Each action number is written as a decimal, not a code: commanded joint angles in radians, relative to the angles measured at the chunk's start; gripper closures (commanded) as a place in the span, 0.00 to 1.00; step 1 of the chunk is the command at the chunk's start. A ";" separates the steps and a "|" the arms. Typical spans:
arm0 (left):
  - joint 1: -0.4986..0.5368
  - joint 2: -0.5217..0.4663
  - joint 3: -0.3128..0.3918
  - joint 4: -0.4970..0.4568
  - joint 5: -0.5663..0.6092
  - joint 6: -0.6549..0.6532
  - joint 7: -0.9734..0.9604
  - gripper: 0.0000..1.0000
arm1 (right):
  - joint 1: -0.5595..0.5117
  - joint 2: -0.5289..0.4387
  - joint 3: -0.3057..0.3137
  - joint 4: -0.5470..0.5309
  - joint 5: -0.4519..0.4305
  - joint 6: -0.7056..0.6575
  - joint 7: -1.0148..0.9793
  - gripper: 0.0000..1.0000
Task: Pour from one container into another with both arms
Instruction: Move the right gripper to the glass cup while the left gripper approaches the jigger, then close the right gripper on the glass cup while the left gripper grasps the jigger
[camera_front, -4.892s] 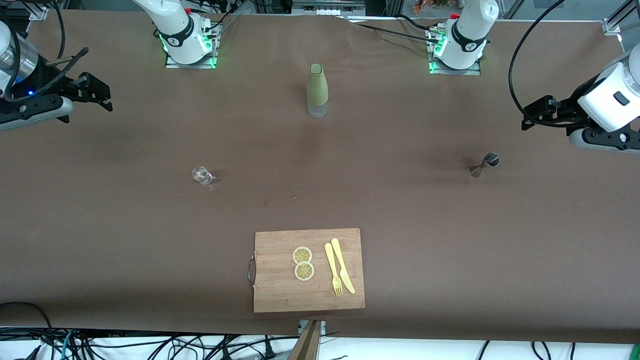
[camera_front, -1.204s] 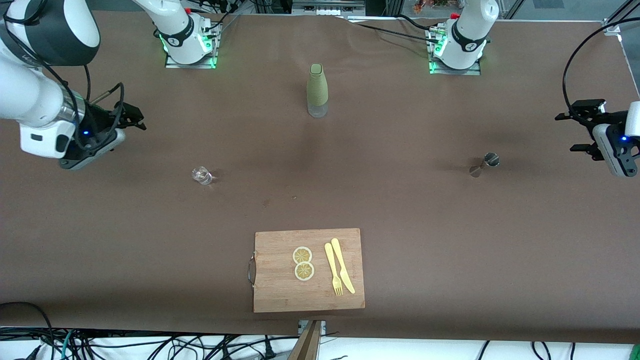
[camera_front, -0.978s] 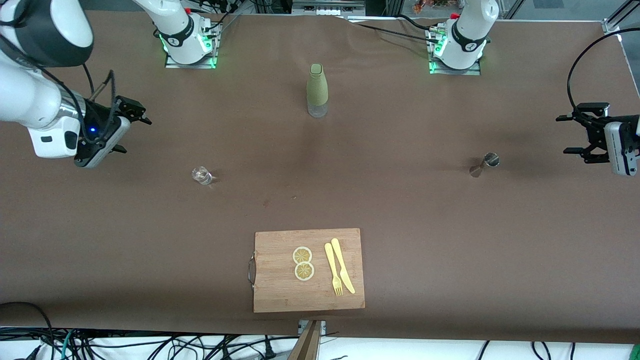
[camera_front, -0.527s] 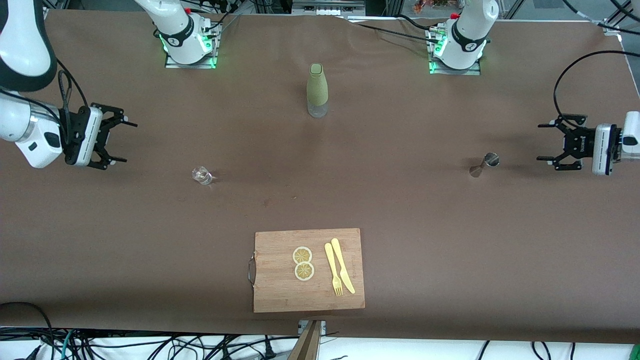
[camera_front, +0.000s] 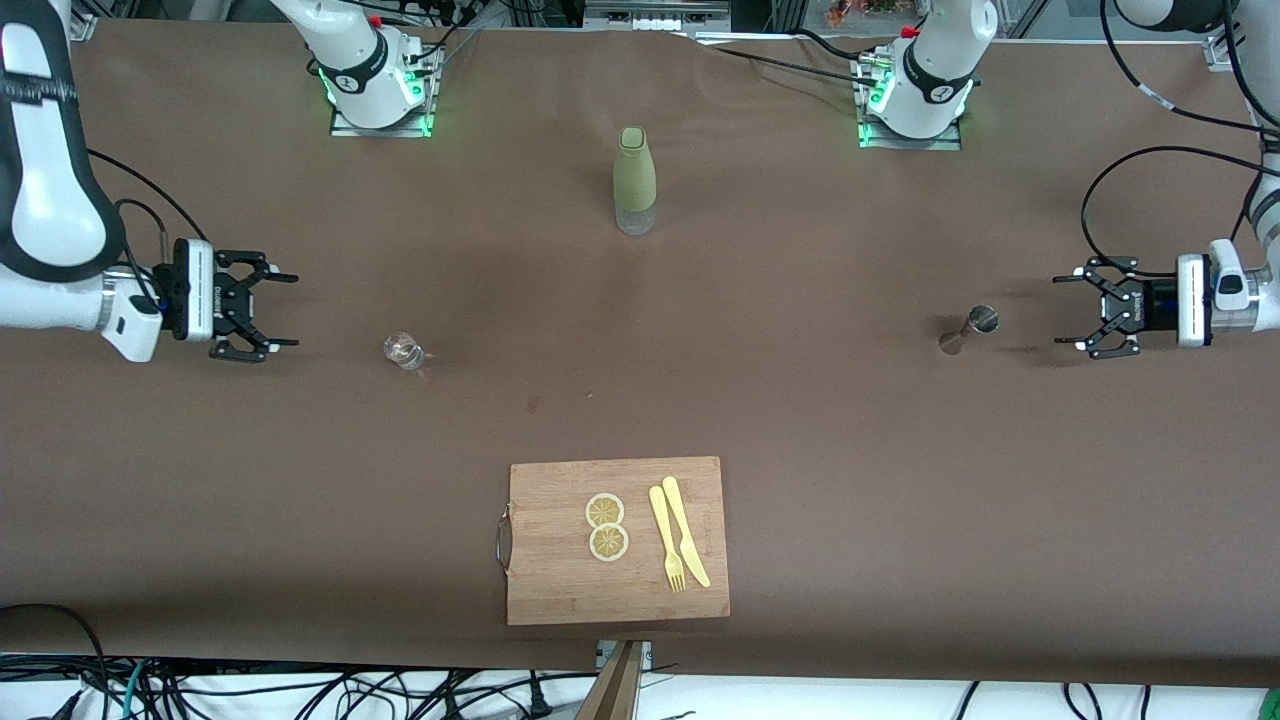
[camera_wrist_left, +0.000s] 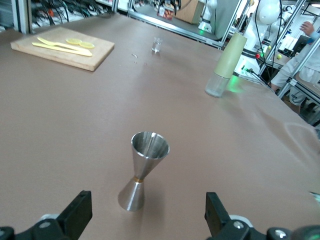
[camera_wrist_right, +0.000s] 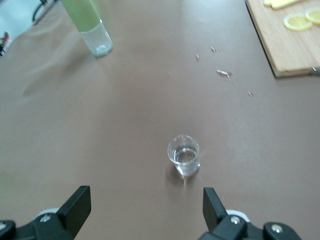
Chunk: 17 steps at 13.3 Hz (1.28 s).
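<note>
While upright, glass (camera_wrist_right: 184, 156) holds liquid.

Brown table (camera_front: 800, 450) bears bottle (camera_front: 634, 180), glass (camera_front: 403, 350), jigger (camera_front: 968, 330), cutting board (camera_front: 560, 560).

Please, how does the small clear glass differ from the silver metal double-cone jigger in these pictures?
The small clear glass is transparent and a short cylinder; the silver metal double-cone jigger is opaque, pinched at its waist. The glass stands toward the right arm's end of the table, with the open right gripper facing it; the jigger stands toward the left arm's end, facing the open left gripper. Both stand upright, untouched.
</note>
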 joint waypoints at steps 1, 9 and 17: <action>0.013 0.057 0.003 -0.020 -0.074 -0.007 0.195 0.00 | -0.029 0.097 0.009 -0.008 0.087 0.001 -0.180 0.01; 0.022 0.157 -0.025 -0.078 -0.233 -0.033 0.435 0.00 | -0.036 0.315 -0.007 0.015 0.295 0.001 -0.452 0.01; 0.004 0.238 -0.086 -0.078 -0.291 -0.063 0.548 0.00 | 0.000 0.380 -0.002 0.046 0.391 0.046 -0.449 0.01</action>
